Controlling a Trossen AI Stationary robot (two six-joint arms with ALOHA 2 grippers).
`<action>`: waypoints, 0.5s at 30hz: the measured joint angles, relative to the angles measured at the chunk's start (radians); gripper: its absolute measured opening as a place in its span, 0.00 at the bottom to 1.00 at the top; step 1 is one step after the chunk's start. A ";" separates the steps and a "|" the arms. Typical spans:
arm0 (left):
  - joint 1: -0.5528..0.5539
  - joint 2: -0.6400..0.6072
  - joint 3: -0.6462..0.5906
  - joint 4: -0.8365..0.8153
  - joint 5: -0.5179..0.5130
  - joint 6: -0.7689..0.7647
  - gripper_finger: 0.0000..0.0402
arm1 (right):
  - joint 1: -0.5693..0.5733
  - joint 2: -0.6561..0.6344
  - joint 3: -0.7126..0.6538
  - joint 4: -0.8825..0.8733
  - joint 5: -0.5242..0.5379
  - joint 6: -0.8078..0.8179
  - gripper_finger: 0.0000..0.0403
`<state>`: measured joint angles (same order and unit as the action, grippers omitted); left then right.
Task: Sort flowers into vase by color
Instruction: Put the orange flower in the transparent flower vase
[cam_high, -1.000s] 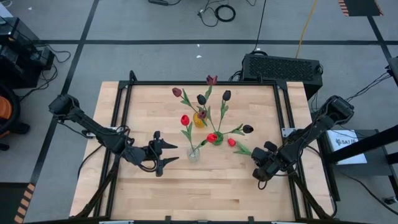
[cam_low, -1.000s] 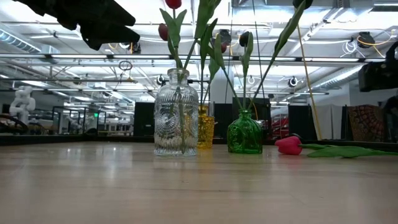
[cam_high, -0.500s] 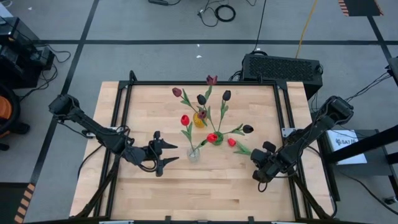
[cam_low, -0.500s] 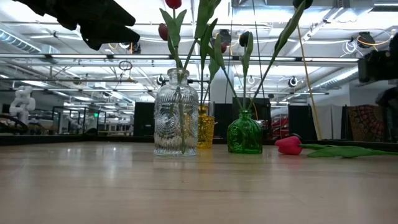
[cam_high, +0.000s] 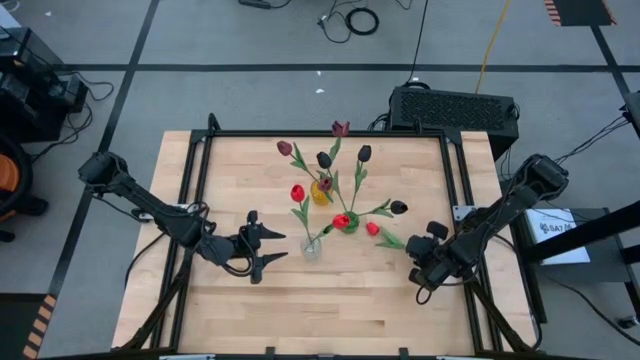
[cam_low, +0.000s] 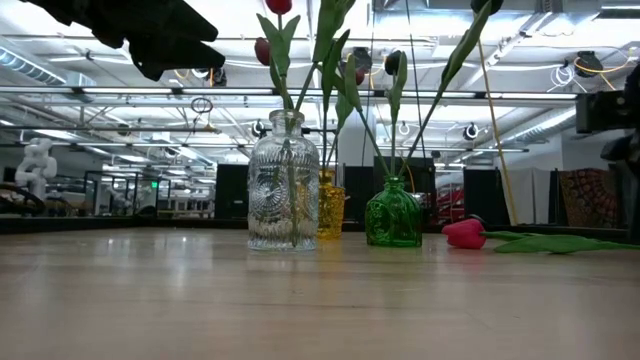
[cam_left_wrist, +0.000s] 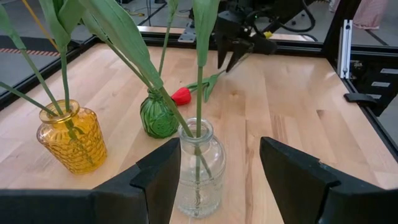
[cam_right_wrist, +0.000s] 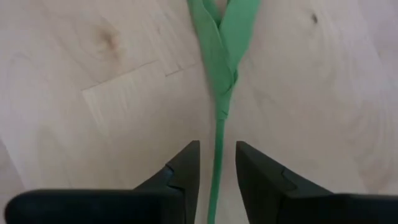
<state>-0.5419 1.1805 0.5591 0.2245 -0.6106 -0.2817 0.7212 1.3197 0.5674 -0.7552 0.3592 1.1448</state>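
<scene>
**One red tulip still flat on the worktop, right gripper straddling its stem**

The loose red tulip (cam_high: 373, 229) lies on its side on the wooden worktop (cam_high: 250, 310), just to the right of the green vase (cam_high: 350, 222). Its long axis runs roughly left to right in the high view, tilted a bit: the red head points toward the green vase and the stem trails off down and right toward the right arm. In the low view it's the only flower lying flat, head (cam_low: 464, 233) nearest the vases and leaves stretching out to the right.

The right gripper (cam_high: 418, 262) sits at the stem end. From the right wrist view the thin green stem (cam_right_wrist: 218, 134) runs straight between the two dark fingers (cam_right_wrist: 185, 163), which stand narrowly apart on either side of it. I can't tell if they actually touch it, so I wouldn't call it a grip.

The rest of the flowers stand upright in three vases clustered mid-worktop: a clear glass vase (cam_low: 284, 182) in front, an amber vase (cam_left_wrist: 69, 137) behind, and the green one beside them. Heads are a mix of bright red, maroon and near-black, fanning outward.

The left gripper (cam_high: 268, 247) hangs just left of the clear vase, its fingers (cam_left_wrist: 157, 171) spread wide and holding nothing.
</scene>
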 joint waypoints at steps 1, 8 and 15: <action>0.000 0.000 0.000 -0.001 0.000 0.000 0.56 | 0.000 0.000 -0.007 0.009 0.000 0.000 0.24; 0.000 0.000 0.000 -0.001 0.000 0.000 0.56 | 0.000 0.000 -0.041 0.047 -0.005 0.019 0.24; 0.000 0.000 0.000 0.000 0.000 0.000 0.56 | 0.000 -0.004 -0.068 0.085 -0.015 0.048 0.16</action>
<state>-0.5419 1.1805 0.5591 0.2241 -0.6106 -0.2816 0.7216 1.3155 0.4995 -0.6698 0.3442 1.1926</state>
